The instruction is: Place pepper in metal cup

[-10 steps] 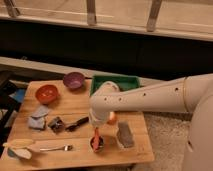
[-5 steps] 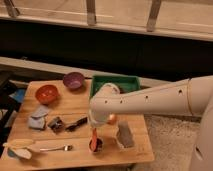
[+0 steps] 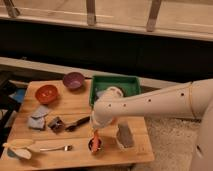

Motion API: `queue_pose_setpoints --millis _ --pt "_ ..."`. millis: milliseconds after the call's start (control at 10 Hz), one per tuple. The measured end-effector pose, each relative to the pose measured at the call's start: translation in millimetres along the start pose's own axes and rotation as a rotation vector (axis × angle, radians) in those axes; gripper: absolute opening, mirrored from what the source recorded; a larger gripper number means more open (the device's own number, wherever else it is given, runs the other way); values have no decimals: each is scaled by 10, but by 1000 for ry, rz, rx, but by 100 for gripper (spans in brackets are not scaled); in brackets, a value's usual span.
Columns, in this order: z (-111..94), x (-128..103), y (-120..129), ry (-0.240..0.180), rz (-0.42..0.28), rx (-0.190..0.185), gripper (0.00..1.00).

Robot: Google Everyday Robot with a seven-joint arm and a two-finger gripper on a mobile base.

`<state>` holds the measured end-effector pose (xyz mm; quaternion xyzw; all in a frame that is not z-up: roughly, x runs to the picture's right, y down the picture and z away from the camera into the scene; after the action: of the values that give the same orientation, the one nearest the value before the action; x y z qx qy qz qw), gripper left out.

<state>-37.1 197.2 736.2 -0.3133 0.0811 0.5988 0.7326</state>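
The end effector [image 3: 98,127] is seen in the camera view at the tip of the white arm [image 3: 150,104], lowered over the near part of the wooden surface [image 3: 75,107]; it is closed, and the pepper [image 3: 95,136] hangs directly beneath it and appears to be carried by its upper end. The pepper is held close to upright, its lower tip at or just inside the mouth of the metal cup [image 3: 95,145], which stands directly below the end effector. The pepper is judged to be light, fairly stiff and smooth-skinned, so that it could slide or swing if taken loosely; a hold near the thick stem end, as seems to be the case here, would let the taper enter first. Since it looks longer than the cup is wide, it would be expected to lean on the rim and could tip so small a cup. A grey object [image 3: 124,137] stands just beside the cup on its right, dark utensils [image 3: 75,123] lie to its left, and an orange bowl [image 3: 46,93], a purple bowl [image 3: 73,80] and a green tray [image 3: 116,85] sit well beyond.
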Motion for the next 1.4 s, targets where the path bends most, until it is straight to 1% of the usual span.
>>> queue_pose_setpoints --millis 100,300,400,500,600,1000,1400 --pt "-5 2 8 -10 2 -4 9" --pt "-38 13 3 -35 12 -7 31" --pt "-59 12 3 -46 16 -7 40" --pt "-85 9 7 -57 19 -8 46" --pt "-104 8 10 -65 21 -9 48" --pt "-203 -1 29 -104 26 -11 48" --pt "-241 -7 29 -119 28 -13 49"
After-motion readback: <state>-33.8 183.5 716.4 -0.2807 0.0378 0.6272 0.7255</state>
